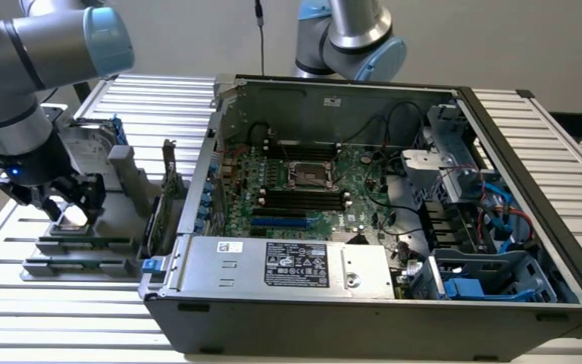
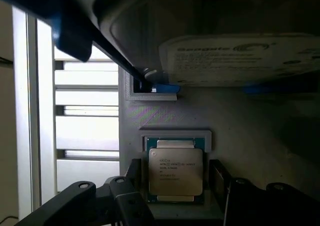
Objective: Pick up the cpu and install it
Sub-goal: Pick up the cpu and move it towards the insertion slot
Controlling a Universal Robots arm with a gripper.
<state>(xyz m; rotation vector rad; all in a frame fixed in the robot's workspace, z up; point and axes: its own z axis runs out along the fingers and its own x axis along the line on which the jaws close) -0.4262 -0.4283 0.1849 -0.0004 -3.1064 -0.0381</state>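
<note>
Claw point(image 1: 72, 203) wide astride the cpu's point(image 2: 175, 172) side edges

Silvery cpu point(image 2: 175, 171), grey tray point(image 2: 250, 131), green motherboard point(image 1: 357, 171), white slatted table point(image 1: 58, 318)

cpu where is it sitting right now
The cpu lies in its grey holder on the exterior view's left, outside the computer case, right under the gripper and beside the hard drive.

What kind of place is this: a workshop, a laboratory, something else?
Probably a robotics laboratory for computer assembly: an open computer case lies on a slatted metal table, and a robot gripper hangs over a cpu in a grey holder.
</note>
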